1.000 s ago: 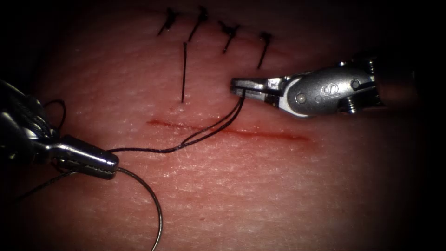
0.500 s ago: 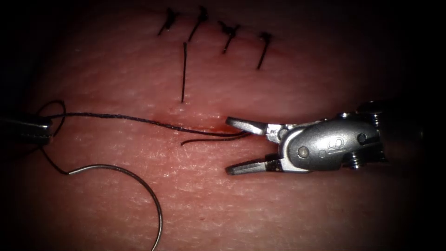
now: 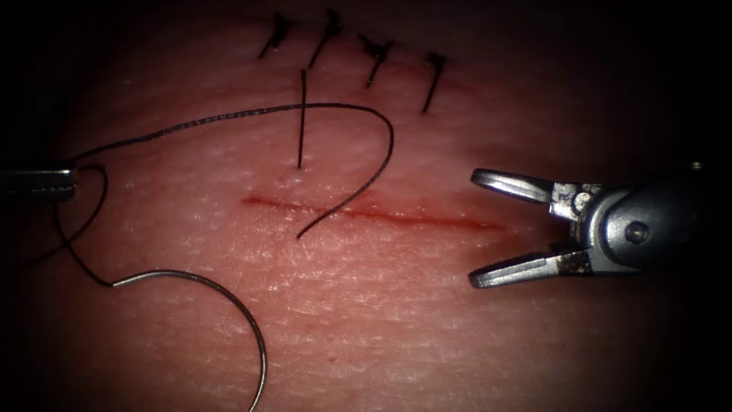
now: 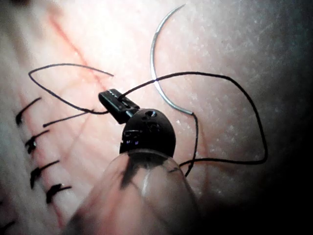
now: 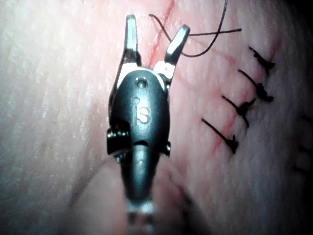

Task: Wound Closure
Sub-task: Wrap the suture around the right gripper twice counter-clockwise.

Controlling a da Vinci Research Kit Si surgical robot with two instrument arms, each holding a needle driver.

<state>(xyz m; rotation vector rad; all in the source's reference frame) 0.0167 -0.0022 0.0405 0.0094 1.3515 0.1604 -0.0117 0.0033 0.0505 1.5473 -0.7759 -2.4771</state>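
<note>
Overhead, in the endoscope view, the right end effector sits at the right end of the cut, its jaws spread wide and holding nothing, with bare tissue between it and the thread. The left end effector just shows at the picture's left edge, pressed together on the thread, which arcs from it across the tissue and curls down so its free end crosses the cut. The needle lies flat on the tissue below the cut, out of the tissue and held by neither tool, its curve running to the bottom edge. A cut end of thread stands above the cut, below a row of tied stitches near the top edge. Along the left wrist view, the left end effector pinches the thread, and the needle lies on the tissue beyond it. Along the right wrist view, the right end effector is spread and empty, with thread just past its tips and stitches to one side.
</note>
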